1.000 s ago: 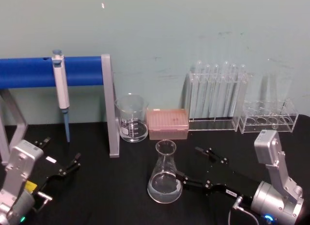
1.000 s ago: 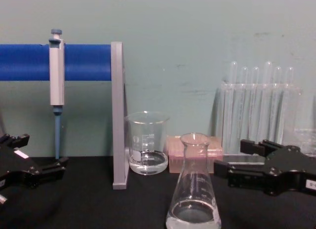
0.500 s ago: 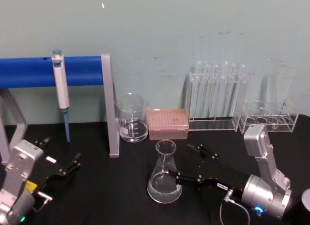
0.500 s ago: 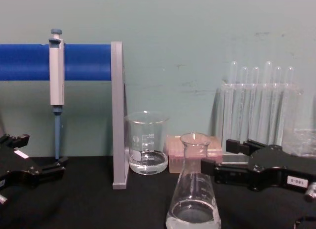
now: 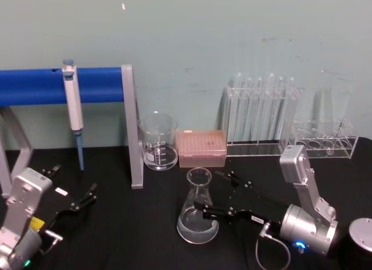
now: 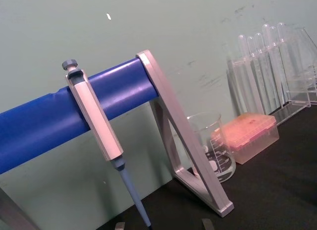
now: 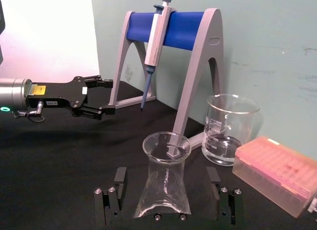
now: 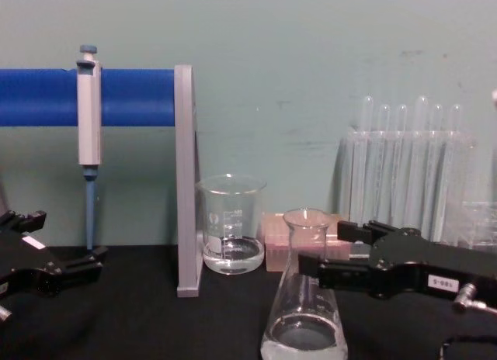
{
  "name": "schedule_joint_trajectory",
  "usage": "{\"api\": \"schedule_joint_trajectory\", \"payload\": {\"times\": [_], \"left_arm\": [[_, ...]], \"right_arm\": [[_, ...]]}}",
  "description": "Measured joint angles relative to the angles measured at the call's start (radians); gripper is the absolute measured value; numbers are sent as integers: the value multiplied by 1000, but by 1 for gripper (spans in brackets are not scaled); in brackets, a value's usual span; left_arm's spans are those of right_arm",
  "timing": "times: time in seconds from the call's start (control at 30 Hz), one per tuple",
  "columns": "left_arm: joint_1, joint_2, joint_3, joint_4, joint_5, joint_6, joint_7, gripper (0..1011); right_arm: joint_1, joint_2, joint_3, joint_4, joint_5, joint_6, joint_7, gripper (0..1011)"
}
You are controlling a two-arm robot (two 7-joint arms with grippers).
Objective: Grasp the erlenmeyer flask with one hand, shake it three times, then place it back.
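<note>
Half enclosing flask (image 5: 197, 210) at lower centre of head view with right gripper (image 5: 213, 192), holding fingers wide, one on either side of glass body; touching or not, cannot tell. Standing upright on black table (image 5: 139, 235), just in front of pink box (image 5: 200, 146) and beaker (image 5: 158, 142). Parking left gripper (image 5: 71, 185) at lower left, spreading fingers on nothing.

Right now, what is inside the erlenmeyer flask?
A shallow layer of clear liquid lies at the bottom of the erlenmeyer flask; above it the flask looks empty. The open right gripper flanks it; in the head view one finger covers part of the base.
</note>
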Motion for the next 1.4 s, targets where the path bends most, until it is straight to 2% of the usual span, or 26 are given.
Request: {"api": "schedule_joint_trajectory", "payload": {"times": [0.67,1.4], "left_arm": [[0,0,0,0,0,0,0,1001],[0,0,0,0,0,0,0,1001]], "right_arm": [[65,-41,-21,88,-14,-16,26,1003],[91,-56,-31,124,-10,-19,45,1003]]}}
